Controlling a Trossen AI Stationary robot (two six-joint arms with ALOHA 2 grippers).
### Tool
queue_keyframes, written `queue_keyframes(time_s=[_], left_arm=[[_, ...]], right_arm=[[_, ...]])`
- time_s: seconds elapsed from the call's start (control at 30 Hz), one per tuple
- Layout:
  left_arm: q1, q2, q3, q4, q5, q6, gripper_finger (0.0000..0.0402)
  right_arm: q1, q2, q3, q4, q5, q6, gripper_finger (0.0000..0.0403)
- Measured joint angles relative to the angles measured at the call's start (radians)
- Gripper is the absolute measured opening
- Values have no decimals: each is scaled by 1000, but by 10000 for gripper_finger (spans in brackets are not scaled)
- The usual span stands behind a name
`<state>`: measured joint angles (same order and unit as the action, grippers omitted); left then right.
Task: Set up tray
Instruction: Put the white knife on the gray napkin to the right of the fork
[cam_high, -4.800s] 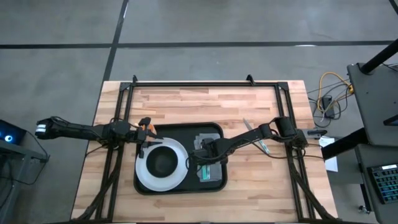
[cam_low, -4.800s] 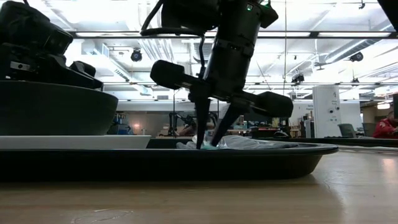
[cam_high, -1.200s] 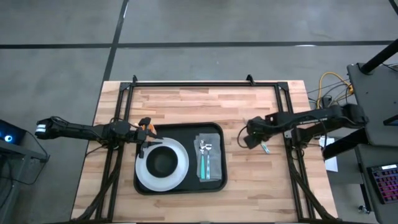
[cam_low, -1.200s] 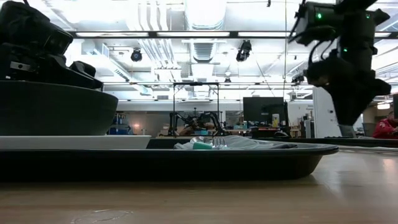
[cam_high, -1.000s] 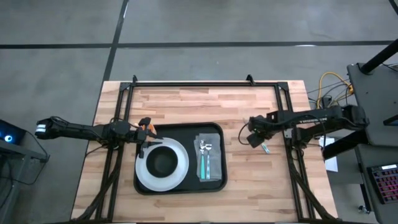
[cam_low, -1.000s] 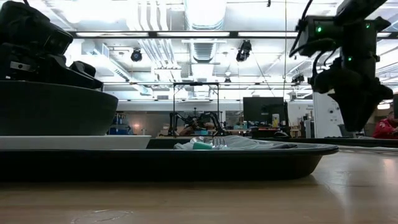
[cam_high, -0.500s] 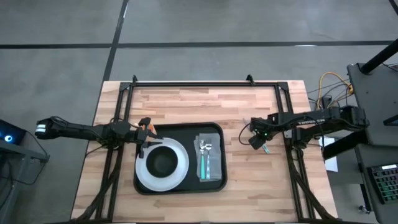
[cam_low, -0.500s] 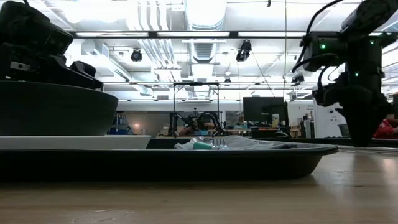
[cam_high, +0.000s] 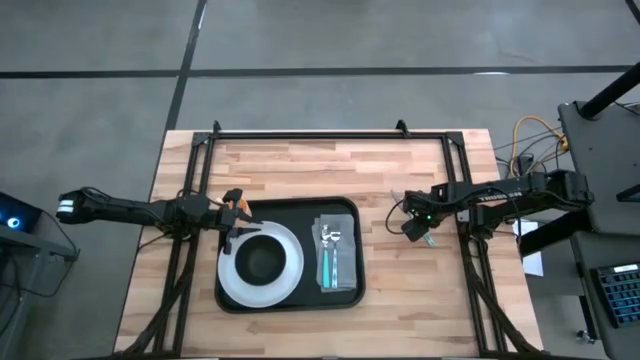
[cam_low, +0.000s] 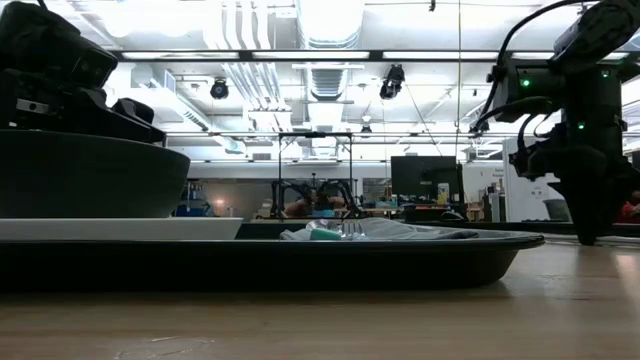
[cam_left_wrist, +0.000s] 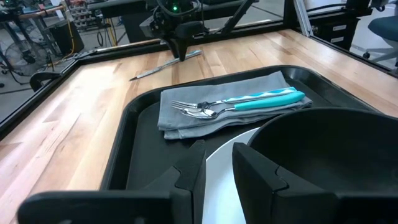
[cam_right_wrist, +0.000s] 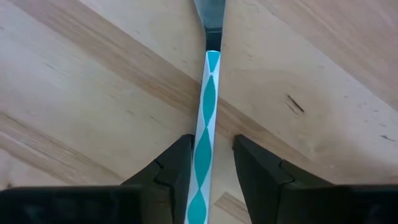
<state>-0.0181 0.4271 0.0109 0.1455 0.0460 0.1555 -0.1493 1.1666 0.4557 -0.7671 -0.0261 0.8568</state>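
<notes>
The black tray (cam_high: 345, 215) lies mid-table. On it are a white plate (cam_high: 232, 285) with a black bowl (cam_high: 260, 260), and a grey folded cloth (cam_high: 348, 262) carrying a teal-handled fork and spoon (cam_left_wrist: 249, 104). A knife with a teal-and-white handle (cam_right_wrist: 206, 118) lies flat on the wood to the right of the tray. My right gripper (cam_high: 416, 229) is down at the table, open. Its fingers (cam_right_wrist: 176, 167) stand on either side of the knife handle, and I cannot tell whether they touch it. My left gripper (cam_left_wrist: 217, 167) is open and hovers over the plate's far-left rim.
The knife's blade (cam_left_wrist: 163, 66) points toward the table's far edge. Bare wood (cam_high: 420, 300) lies right of the tray and on its near side. Black frame rails (cam_high: 330, 133) run along the table's far and side edges. A cabinet and cables (cam_high: 530, 150) stand beyond the right edge.
My right gripper has come down to the table over the knife and shifted a long way toward the right edge. It now sits low, astride the handle. The tray, plate, cloth and cutlery have not moved.
</notes>
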Motion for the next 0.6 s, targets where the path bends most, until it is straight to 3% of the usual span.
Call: queue_keyframes(time_s=[0.3,0.6], left_arm=[[0,0,0,0,0,0,62],[0,0,0,0,0,0,62]], right_arm=[[0,-1,0,4,-5,-23,22],[1,1,7,26,-4,57,19]])
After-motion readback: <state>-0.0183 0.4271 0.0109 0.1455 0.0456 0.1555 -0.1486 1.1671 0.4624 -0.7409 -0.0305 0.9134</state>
